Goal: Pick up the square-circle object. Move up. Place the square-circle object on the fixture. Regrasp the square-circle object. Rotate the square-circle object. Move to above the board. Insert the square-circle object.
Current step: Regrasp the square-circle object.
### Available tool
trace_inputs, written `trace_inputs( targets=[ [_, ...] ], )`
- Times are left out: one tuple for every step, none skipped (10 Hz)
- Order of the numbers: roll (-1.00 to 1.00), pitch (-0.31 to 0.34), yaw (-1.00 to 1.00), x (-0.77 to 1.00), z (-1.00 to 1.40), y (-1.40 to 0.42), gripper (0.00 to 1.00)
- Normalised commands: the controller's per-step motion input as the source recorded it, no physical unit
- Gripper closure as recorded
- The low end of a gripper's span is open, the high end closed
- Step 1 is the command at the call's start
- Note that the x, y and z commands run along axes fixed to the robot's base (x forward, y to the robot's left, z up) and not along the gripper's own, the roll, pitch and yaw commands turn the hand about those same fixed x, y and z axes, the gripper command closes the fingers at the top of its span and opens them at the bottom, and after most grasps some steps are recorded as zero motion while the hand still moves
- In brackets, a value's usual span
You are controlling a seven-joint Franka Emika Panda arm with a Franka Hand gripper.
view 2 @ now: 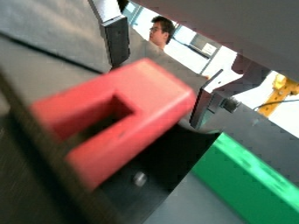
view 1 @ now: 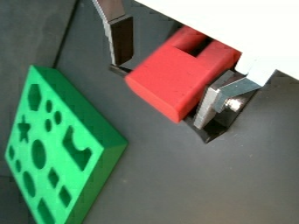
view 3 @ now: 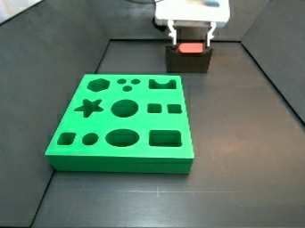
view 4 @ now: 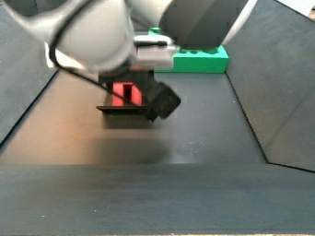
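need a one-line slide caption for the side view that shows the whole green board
Tool at the fixture with the red square-circle object between its fingers, beyond the board's far edge.

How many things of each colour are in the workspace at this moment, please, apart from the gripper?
Red: 1, the square-circle object, between the fingers of the gripper over the fixture.
Green: 1, the board.
Dark: 1, the fixture.
Total: 3.

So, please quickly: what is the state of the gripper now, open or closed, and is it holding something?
Gripper: over the fixture, open around the red square-circle object, not holding it.
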Motion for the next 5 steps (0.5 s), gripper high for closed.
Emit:
trace_inputs(
  targets=[
    [0.06,0.069,0.05,-0.03,1.0,0.0,0.0],
    [0.05,0.09,0.03,-0.03,1.0,0.0,0.0],
    [0.05,0.102,0.02,-0.03,0.95,0.0,0.0],
    [0.05,0.109,-0.01,-0.02,0.7,0.0,0.0],
    [0.04,0.111,-0.03,-0.02,0.45,0.0,0.0]
  ],
)
